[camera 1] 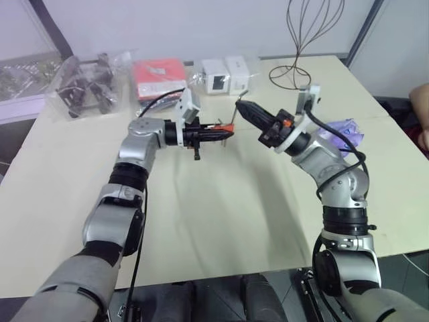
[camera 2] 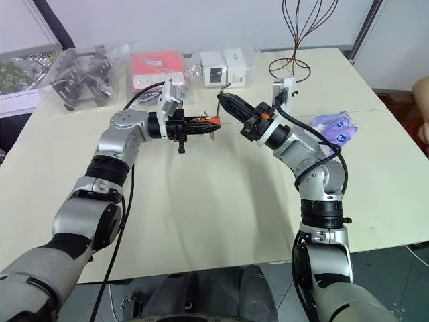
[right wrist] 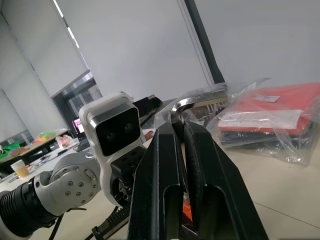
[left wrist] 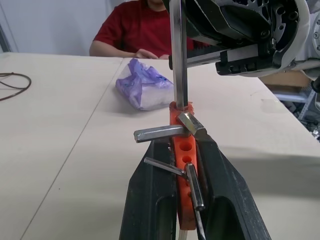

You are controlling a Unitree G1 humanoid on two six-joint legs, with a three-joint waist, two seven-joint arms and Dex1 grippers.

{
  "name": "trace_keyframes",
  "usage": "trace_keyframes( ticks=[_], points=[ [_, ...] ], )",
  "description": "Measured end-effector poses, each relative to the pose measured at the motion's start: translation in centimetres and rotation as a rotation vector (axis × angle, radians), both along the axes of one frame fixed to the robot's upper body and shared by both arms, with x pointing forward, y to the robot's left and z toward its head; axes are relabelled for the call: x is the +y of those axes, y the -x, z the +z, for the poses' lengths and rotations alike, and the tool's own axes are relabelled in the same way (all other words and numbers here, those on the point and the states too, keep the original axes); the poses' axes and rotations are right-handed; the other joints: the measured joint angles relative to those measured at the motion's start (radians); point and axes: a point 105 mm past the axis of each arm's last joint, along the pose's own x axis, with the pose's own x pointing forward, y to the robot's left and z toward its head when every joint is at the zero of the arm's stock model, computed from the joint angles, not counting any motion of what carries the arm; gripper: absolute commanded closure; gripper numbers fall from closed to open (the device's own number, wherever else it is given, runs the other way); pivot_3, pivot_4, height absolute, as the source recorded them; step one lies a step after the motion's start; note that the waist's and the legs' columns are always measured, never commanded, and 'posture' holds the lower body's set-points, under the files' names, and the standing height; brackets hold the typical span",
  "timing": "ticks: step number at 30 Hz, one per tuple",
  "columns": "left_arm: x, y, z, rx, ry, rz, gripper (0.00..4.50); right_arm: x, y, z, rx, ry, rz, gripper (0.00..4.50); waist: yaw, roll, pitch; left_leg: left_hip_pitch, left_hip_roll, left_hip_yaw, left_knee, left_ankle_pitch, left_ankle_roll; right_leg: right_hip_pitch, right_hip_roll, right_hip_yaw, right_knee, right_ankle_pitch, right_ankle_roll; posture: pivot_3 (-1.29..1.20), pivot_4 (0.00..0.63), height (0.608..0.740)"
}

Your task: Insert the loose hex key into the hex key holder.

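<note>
Orange hex key holder [left wrist: 183, 150] sits clamped in my left gripper [left wrist: 187, 165], held above table [camera 1: 221, 208]. Right gripper [right wrist: 182, 131] pinches loose hex key [left wrist: 178, 55]; its tip meets holder's top end, grippers nearly touching.

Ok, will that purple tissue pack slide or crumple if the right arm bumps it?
The purple tissue pack looks soft and crinkled, so it would probably dent rather than resist. Likely light, it should slide on the smooth table.
</note>
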Motion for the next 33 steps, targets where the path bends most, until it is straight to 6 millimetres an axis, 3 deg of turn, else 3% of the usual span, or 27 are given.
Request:
trace_keyframes(
  ticks=[4, 5, 7, 12, 13, 21, 27, 31, 33],
  points=[
    [0.0, 0.0, 0.0, 0.008, 0.004, 0.001, 4.50, 0.0, 0.0, -0.1, 0.000, 0.004, -0.004, 4.46, 0.000, 0.000, 0.000, 0.000, 0.000, 0.000, 0.000, 0.000, 0.000, 0.000, 0.000, 0.000, 0.000, 0.000, 0.000, 0.00, 0.150, 0.740],
    [-0.1, 0.0, 0.0, 0.008, 0.010, 0.003, 4.50, 0.1, 0.0, -0.1, 0.003, 0.006, 0.001, 3.77, 0.000, 0.000, 0.000, 0.000, 0.000, 0.000, 0.000, 0.000, 0.000, 0.000, 0.000, 0.000, 0.000, 0.000, 0.000, 0.00, 0.150, 0.740],
    [0.1, -0.2, 1.2, -0.019, 0.041, 0.014, 4.50, 0.9, 0.0, -1.5, 0.055, 0.021, 0.028, 2.91, -0.001, -0.001, 0.001, 0.000, 0.000, 0.000, 0.000, 0.000, 0.000, 0.000, 0.000, 0.000, 0.000, 0.000, 0.000, 0.00, 0.150, 0.740],
    [0.1, 0.0, 2.2, -0.052, 0.078, 0.013, 4.50, 1.4, -0.5, -2.6, 0.114, 0.013, 0.027, 0.31, 0.001, 0.000, 0.001, 0.000, 0.000, 0.000, 0.000, 0.000, 0.000, 0.000, 0.000, 0.000, 0.000, 0.000, 0.000, 0.00, 0.150, 0.740],
    [0.0, 0.0, 2.3, -0.058, 0.080, 0.010, 4.50, 1.4, -0.6, -2.7, 0.124, 0.009, 0.024, 0.03, 0.001, 0.000, 0.001, 0.000, 0.000, 0.000, 0.000, 0.000, 0.000, 0.000, 0.000, 0.000, 0.000, 0.000, 0.000, 0.00, 0.150, 0.740],
    [0.0, 0.1, 2.2, -0.061, 0.076, 0.008, 4.50, 0.2, -1.3, -2.3, 0.126, -0.003, -0.036, 0.03, 0.000, 0.000, 0.001, 0.000, 0.000, 0.000, 0.000, 0.000, 0.000, 0.000, 0.000, 0.000, 0.000, 0.000, 0.000, 0.00, 0.150, 0.740],
    [0.2, 0.4, -0.1, -0.008, 0.039, 0.006, 4.50, -0.9, -1.6, -1.8, 0.098, 0.015, -0.084, 0.03, -0.001, 0.000, 0.001, 0.000, 0.000, 0.000, 0.000, 0.000, 0.000, 0.000, 0.000, 0.000, 0.000, 0.000, 0.000, 0.00, 0.150, 0.740],
    [0.0, 0.5, -0.3, 0.003, 0.032, 0.000, 4.50, -0.7, -1.6, -1.6, 0.091, 0.019, -0.080, 0.03, 0.000, 0.000, 0.001, 0.000, 0.000, 0.000, 0.000, 0.000, 0.000, 0.000, 0.000, 0.000, 0.000, 0.000, 0.000, 0.00, 0.150, 0.740],
    [0.0, 0.6, -0.3, 0.010, 0.033, -0.003, 4.50, -0.6, -1.6, -1.6, 0.089, 0.024, -0.077, 0.55, 0.000, 0.000, 0.001, 0.000, 0.000, 0.000, 0.000, 0.000, 0.000, 0.000, 0.000, 0.000, 0.000, 0.000, 0.000, 0.00, 0.150, 0.740]
  ],
)
